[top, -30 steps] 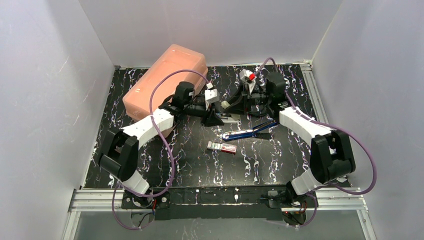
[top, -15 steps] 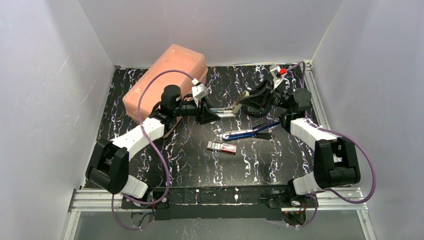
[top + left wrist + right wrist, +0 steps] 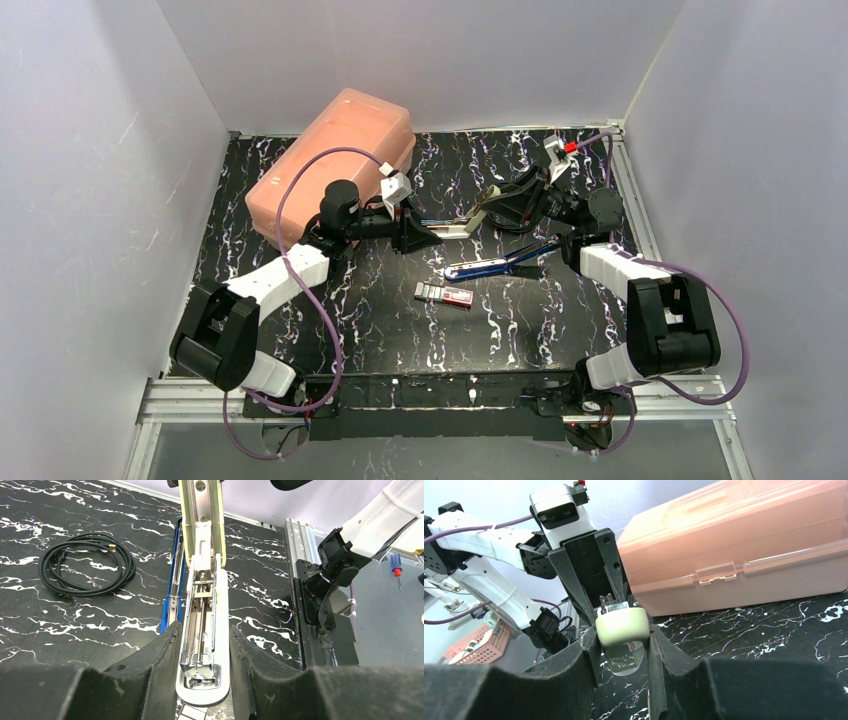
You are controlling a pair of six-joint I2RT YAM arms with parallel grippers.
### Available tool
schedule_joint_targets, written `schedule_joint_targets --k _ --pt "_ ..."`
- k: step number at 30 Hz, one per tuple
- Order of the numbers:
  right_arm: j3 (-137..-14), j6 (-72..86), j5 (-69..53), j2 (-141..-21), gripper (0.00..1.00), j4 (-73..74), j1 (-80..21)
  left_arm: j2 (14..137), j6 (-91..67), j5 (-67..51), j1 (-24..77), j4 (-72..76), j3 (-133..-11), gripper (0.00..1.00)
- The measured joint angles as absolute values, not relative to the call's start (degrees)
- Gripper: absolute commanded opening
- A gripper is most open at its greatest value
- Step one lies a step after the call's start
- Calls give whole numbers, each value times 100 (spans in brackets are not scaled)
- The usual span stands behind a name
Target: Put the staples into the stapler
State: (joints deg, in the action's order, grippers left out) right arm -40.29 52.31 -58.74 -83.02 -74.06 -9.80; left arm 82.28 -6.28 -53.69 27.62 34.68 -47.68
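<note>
Shows the stapler [image 3: 447, 222], swung open at a wide angle, held above the counter [image 3: 380, 330] toward the back. Clamped at the white base end by the left jaws and at the pale cream lid end by the right jaws, seemingly to keep the hinge spread and the metal magazine channel [image 3: 200, 630] bared for loading. Reveals no staple strip in that channel, as far as can be made out. Places the staples box [image 3: 444, 294], small and pink-red, flat on the counter nearer the arm bases, well apart from both jaws and not yet picked up, grey inner tray slid partly out — contents too small to tell. Includes a long blue object [image 3: 497, 265] lying between box and stapler. Also includes a large salmon-pink case [image 3: 335, 160] at back left — lid shut, contents hidden.
</note>
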Motion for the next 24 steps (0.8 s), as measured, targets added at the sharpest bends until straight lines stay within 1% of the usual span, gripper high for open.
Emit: schedule_joint_targets --k 3,7,11,16,20,21,22,24 --pt "-4077 5085 -5948 -8302 1 -7338 -991 8228 -617 -5360 2762 3468 -4768 0" --pt "-4283 4746 -6097 -8322 21 -7126 -1033 8228 -539 -5310 2759 3463 -4768 0" --pt "-4449 4370 -6233 -8359 31 -6735 -1039 8228 -346 -5218 2755 3391 -4768 0" --pt "-4611 3841 -6381 -8364 50 -6088 -1066 8228 -119 -5120 2749 3192 -4768 0" --pt "-4670 3363 -6241 -8364 72 -5697 -993 8228 43 -4954 2689 2886 -4766 0" --pt "-4709 3210 -6178 -8364 76 -5605 -950 8232 73 -4860 2637 2753 -4762 0" --pt "-4729 3124 -6145 -8361 78 -5533 -926 8232 99 -4814 2604 2659 -4759 0" --pt "-4777 2867 -6095 -8350 80 -5286 -884 8232 143 -4703 2550 2571 -4759 0"
